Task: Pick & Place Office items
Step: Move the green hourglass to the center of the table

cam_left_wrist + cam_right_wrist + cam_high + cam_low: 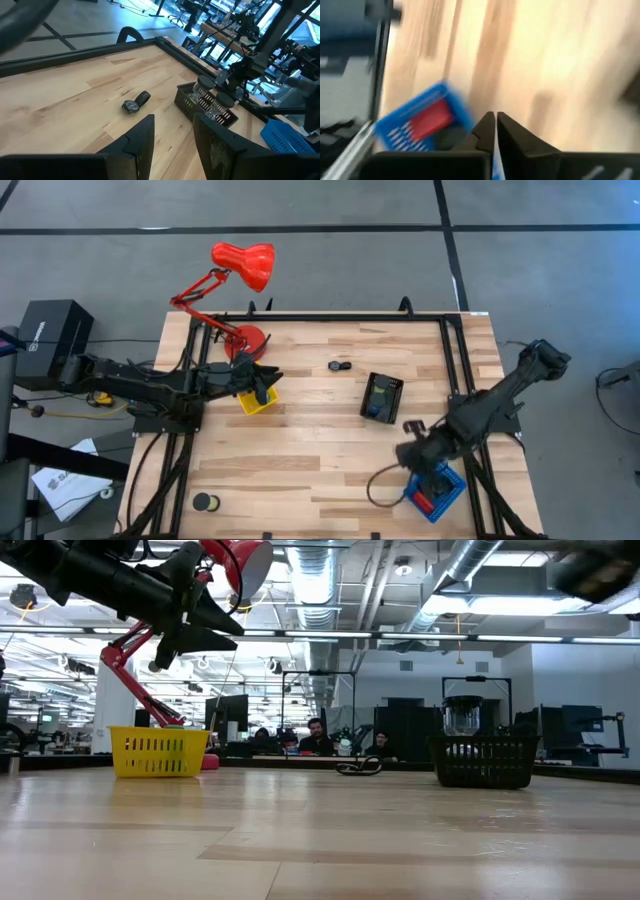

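My left gripper (264, 387) hangs open above the yellow tray (256, 401), clear of it in the low view (205, 628); its fingers (145, 137) hold nothing. A small black and silvery item (340, 365) lies on the table ahead of it (135, 104). The black tray (382, 397) holds a few clear and dark pieces (207, 97). My right gripper (408, 452) is shut (496, 131), just left of and above the blue tray (438, 492), where a red block (429, 121) lies. A black disc (205, 502) rests near the table's near left corner.
The big red desk lamp (238, 275) stands at the far left corner, behind the yellow tray. A black cable (378, 485) loops from my right arm beside the blue tray. Black rails (455, 350) run along the table's sides. Bare wood lies across the middle and near part.
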